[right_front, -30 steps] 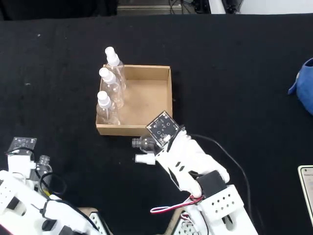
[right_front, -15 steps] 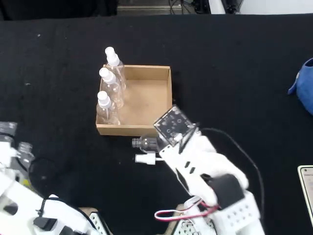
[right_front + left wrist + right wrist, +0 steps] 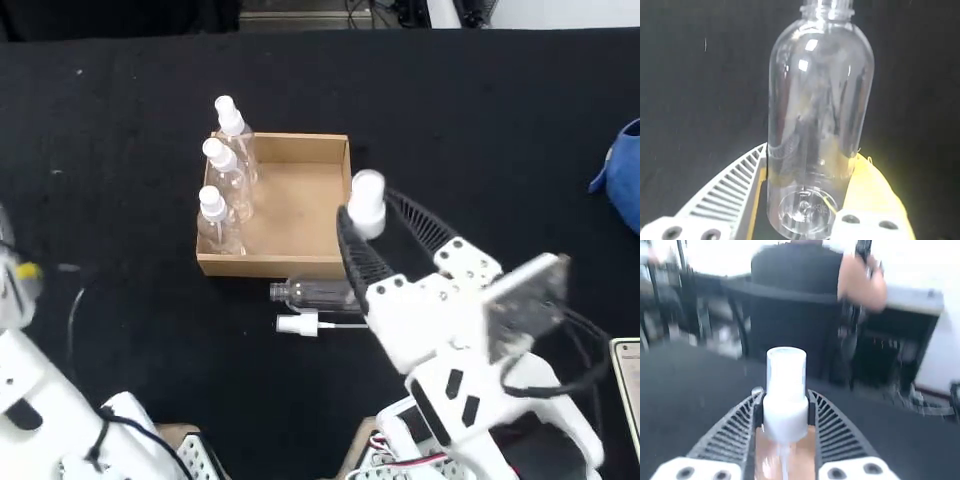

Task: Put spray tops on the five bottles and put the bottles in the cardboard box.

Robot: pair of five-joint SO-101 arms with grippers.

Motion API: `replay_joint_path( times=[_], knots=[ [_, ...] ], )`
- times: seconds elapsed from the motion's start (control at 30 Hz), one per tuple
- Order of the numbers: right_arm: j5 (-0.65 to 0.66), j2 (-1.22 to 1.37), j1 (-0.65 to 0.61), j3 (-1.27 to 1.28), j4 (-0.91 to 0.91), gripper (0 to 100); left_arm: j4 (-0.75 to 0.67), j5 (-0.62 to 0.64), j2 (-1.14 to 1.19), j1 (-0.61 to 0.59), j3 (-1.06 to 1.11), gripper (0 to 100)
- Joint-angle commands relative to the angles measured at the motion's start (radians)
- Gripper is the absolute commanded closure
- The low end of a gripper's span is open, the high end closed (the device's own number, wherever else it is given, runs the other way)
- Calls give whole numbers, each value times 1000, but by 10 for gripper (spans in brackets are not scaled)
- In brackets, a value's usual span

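Clamping an uncapped bottle [image 3: 820,100], the left gripper [image 3: 812,170] works at far left. Three capped bottles [image 3: 222,190] stand in the cardboard box [image 3: 275,265], upper centre-left. A lying bottle [image 3: 315,294] and loose top [image 3: 298,324] rest just below. The right gripper [image 3: 365,215] pinches a spray top [image 3: 368,190] at centre.

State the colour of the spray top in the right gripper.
White; the spray top shows best in the right wrist view.

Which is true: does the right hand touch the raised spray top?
Touching. Right wrist view: the right hand presses the raised spray top from both sides.
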Motion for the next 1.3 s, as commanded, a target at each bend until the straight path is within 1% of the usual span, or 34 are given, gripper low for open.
replay_joint_path(
  times=[0.0,0.1,0.17,0.23,0.37,0.5,0.6,0.63,0.7,0.77,0.97,1.1,1.17,1.27],
  knots=[
    [-17,4,20,-61,-123,988,8,135,-48,157,-113,970],
    [-78,2,143,-71,-167,988,-18,184,-141,340,-93,970],
    [-146,4,207,-81,-192,988,-77,216,-216,466,-64,970],
    [-175,4,219,-87,-216,988,-157,250,-275,575,-36,970],
    [-181,4,221,-85,-333,988,-308,302,-385,803,47,970],
    [-183,-2,259,-87,-408,988,-387,279,-486,1046,124,970],
    [-184,-5,258,-104,-436,988,-414,262,-551,1176,208,970],
    [-193,-4,256,-116,-434,988,-416,264,-571,1205,240,970],
    [-252,-4,256,-142,-423,988,-425,264,-603,1245,309,970],
    [-298,-2,256,-180,-408,988,-488,262,-631,1271,386,970],
    [-301,-5,261,-248,-324,987,-816,262,-687,1276,639,970],
    [-296,-5,262,-260,-325,987,-1045,272,-689,1287,829,970],
    [-259,-5,281,-266,-325,987,-1120,272,-697,1314,929,970],
    [-238,-5,310,-265,-325,987,-1214,272,-697,1400,1046,970]
  ],
)
